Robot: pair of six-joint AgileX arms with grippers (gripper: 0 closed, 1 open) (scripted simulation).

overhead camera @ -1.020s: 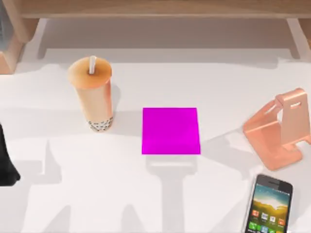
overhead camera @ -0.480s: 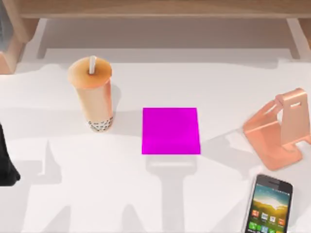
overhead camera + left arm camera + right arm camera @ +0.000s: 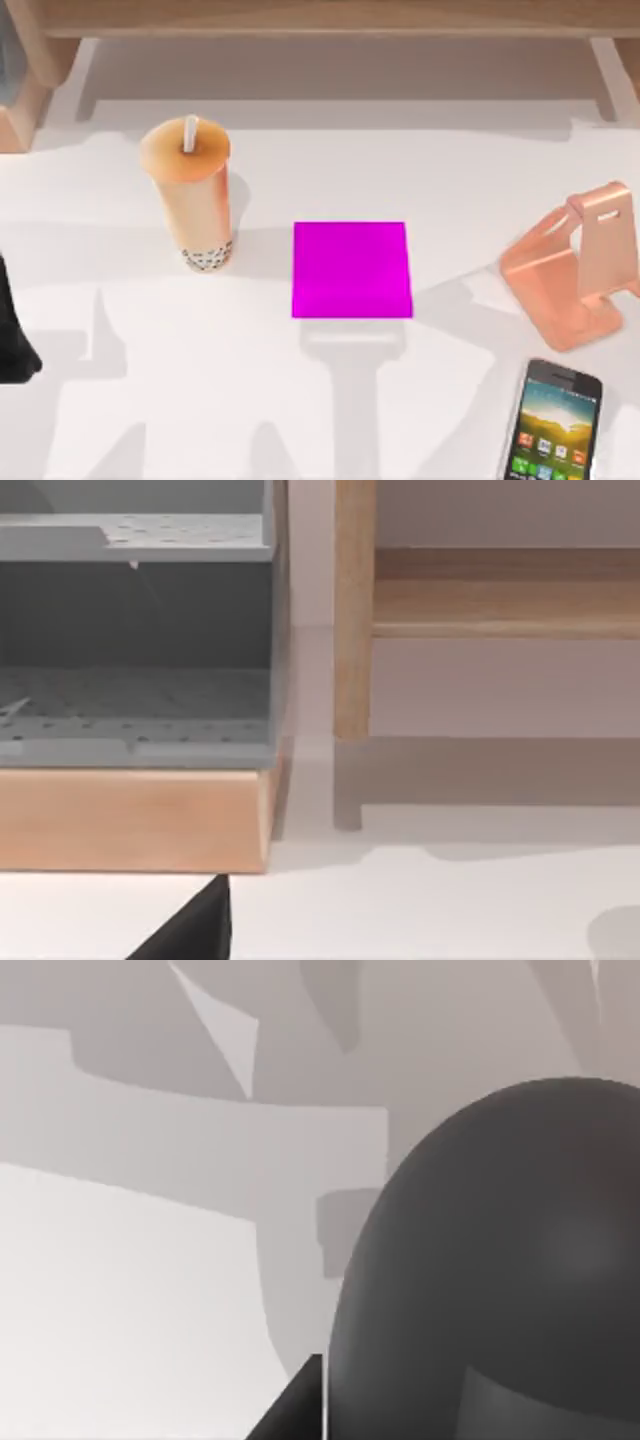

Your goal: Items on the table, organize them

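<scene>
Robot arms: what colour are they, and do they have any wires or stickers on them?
They look plain black. The left arm is a dark, angular shape at the top view's left edge. The left gripper and right gripper each show as a flat, sharp-cornered black wedge. I can't see any wires, stickers or markings on these parts.

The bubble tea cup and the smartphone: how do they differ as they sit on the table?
The bubble tea cup stands upright at the table's left; the smartphone lies flat, screen up, at the near right. The cup is orange-beige with a white straw and dark spots round its base; the phone is dark with colourful icons. Both rest on the white tabletop, untouched.
</scene>
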